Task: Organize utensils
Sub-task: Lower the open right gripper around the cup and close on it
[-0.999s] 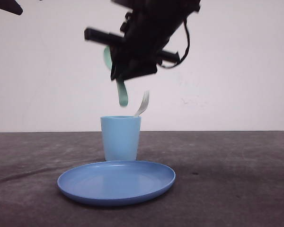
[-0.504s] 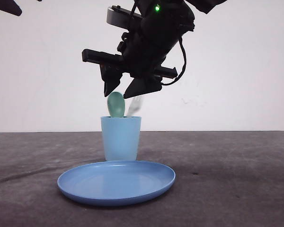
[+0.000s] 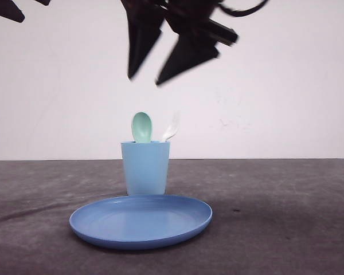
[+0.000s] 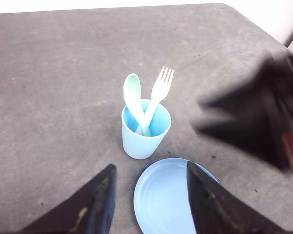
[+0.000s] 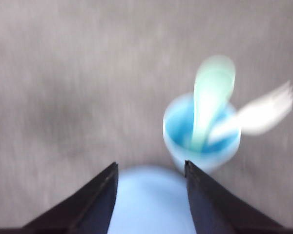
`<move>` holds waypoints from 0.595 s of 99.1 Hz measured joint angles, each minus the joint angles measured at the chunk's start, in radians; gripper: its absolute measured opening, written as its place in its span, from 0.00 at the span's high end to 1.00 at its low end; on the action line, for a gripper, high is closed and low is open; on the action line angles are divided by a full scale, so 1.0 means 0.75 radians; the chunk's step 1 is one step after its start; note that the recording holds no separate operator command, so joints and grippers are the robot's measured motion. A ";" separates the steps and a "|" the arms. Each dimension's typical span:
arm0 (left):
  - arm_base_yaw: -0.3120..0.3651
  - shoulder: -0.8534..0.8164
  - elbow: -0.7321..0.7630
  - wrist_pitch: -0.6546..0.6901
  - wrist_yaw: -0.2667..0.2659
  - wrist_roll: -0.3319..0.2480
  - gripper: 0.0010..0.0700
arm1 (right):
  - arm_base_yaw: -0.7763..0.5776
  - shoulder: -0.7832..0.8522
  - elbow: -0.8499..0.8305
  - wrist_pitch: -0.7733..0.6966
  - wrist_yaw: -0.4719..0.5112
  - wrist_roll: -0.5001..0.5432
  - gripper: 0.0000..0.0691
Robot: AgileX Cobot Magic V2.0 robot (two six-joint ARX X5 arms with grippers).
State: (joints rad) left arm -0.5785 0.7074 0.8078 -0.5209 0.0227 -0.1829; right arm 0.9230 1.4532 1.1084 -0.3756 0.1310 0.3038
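Left hand was spread wide, empty, fingers framing worktop above plate. Mint-green spoon stood in light-blue cup, bowl up, above rim, on left side. White fork leaned beside it in same cup, tines up, tilting right; handles crossed inside cup in left wrist view. Cup stood just behind blue plate on grey worktop. Right hand hung high over cup, blurred, fingers apart, holding nothing.
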 joint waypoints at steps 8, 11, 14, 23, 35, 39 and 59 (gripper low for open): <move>0.000 0.000 0.000 0.000 0.000 0.000 0.62 | 0.008 0.003 -0.001 -0.154 -0.002 0.030 0.53; 0.000 0.000 0.000 0.001 0.000 0.000 0.62 | 0.008 0.007 -0.001 -0.194 -0.001 0.042 0.43; 0.001 0.000 0.000 0.001 0.000 0.000 0.62 | 0.008 0.011 -0.001 -0.220 -0.001 0.055 0.32; 0.000 0.000 0.000 0.001 0.000 0.000 0.62 | 0.006 0.035 -0.001 -0.230 -0.001 0.095 0.01; 0.000 0.000 0.000 0.001 0.000 -0.001 0.62 | -0.010 0.048 -0.001 -0.183 0.001 0.125 0.01; 0.000 0.000 0.000 0.001 0.000 -0.001 0.62 | -0.011 0.052 -0.001 -0.158 0.001 0.132 0.01; 0.000 0.000 0.000 0.002 0.001 -0.001 0.62 | -0.056 0.158 0.000 -0.110 -0.019 0.161 0.01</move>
State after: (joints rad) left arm -0.5785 0.7074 0.8078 -0.5198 0.0235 -0.1833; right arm 0.8810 1.5719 1.1084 -0.4583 0.1169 0.4244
